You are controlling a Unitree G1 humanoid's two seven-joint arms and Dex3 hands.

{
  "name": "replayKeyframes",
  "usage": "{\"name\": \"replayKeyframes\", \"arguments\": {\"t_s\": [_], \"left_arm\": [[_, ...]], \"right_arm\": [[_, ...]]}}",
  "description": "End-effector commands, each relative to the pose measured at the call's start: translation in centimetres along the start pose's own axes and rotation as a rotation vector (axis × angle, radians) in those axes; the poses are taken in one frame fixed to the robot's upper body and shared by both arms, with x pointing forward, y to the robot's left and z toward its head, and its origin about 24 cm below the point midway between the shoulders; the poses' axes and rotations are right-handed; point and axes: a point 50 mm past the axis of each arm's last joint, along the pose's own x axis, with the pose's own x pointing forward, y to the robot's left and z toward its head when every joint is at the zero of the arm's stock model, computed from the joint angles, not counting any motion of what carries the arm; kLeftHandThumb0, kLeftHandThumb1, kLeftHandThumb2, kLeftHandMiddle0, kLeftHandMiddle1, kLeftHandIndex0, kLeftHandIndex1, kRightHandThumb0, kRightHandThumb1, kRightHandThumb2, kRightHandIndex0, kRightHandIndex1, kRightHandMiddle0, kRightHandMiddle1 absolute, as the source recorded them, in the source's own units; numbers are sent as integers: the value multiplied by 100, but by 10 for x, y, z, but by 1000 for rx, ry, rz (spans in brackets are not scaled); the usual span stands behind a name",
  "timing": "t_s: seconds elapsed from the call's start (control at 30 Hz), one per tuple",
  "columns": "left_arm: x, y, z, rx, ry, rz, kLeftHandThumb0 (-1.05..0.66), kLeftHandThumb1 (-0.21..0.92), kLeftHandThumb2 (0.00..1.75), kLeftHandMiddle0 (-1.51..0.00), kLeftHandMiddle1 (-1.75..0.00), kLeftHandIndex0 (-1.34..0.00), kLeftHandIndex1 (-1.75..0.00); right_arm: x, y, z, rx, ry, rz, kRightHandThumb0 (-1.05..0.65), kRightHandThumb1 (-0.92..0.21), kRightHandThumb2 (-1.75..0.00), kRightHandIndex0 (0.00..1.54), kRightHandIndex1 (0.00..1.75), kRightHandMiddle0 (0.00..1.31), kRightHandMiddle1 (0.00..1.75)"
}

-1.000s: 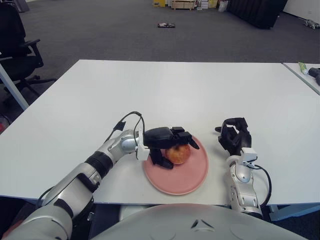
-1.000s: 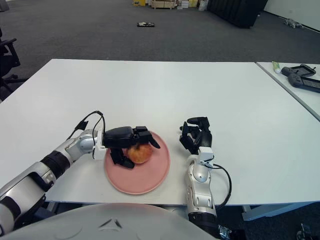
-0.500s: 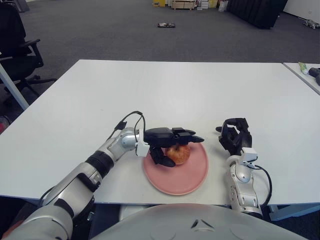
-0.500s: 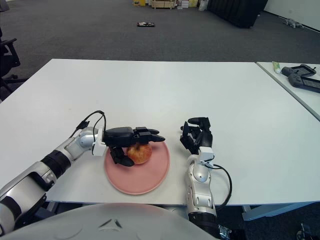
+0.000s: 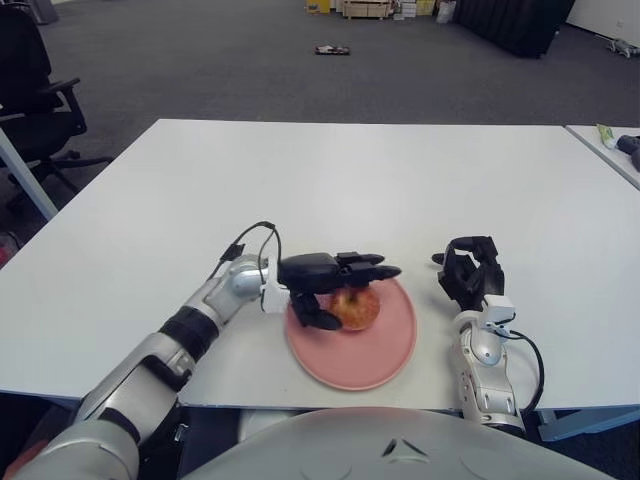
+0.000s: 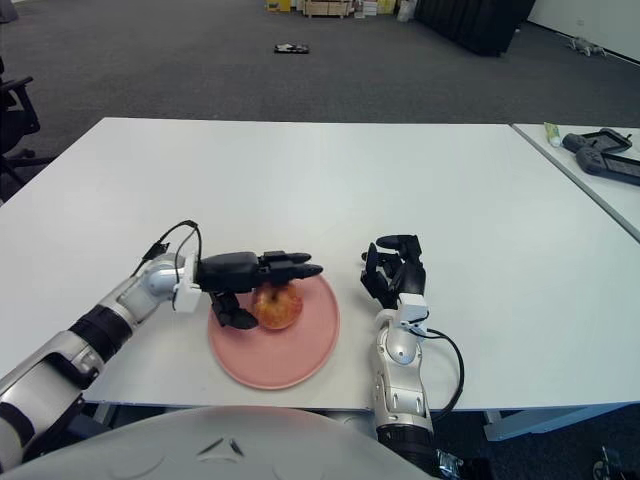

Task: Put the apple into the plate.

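A red-yellow apple (image 5: 356, 308) sits on the pink plate (image 5: 385, 352) near the table's front edge. My left hand (image 5: 325, 288) is over the plate's left part with its fingers (image 5: 368, 266) stretched out flat above the apple and the thumb below at the apple's left; it is open and no longer clasps the fruit. My right hand (image 5: 468, 271) shows just right of the plate with its fingers curled and nothing in them.
The white table (image 5: 350, 180) stretches far behind the plate. A second table at the right carries a dark device (image 6: 600, 155) and a small tube (image 6: 553, 131). An office chair (image 5: 35, 90) stands off the left side.
My left hand's fingers have uncurled from the apple and straightened, and the hand has risen a little. The apple stays on the plate. The right hand has not moved.
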Motion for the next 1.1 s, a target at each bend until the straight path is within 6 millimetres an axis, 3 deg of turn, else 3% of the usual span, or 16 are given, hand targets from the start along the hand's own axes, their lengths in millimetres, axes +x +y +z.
{"name": "replayKeyframes", "arguments": {"t_s": [0.0,0.43,0.73,0.9,1.07], "left_arm": [[-2,15,5,24,-37,57,-105,92,93,0,0,0,0],[-24,40,2,-76,-121,265,-105,92,103,0,0,0,0],[-46,55,2,-384,-263,458,-105,92,101,0,0,0,0],[-52,50,6,-505,-301,597,-105,92,97,-1,-1,0,0],[-61,44,6,-537,-222,789,-105,92,96,-7,-4,0,0]], "right_arm": [[0,6,5,50,-12,0,-36,-80,-70,54,127,26,175],[0,7,6,58,-17,-4,-36,-82,-67,54,129,25,175],[1,6,6,50,-17,-1,-37,-77,-74,55,132,28,175],[2,6,6,47,-19,6,-37,-76,-76,55,131,29,175],[2,6,6,39,-22,11,-37,-75,-77,55,131,30,175]]}}
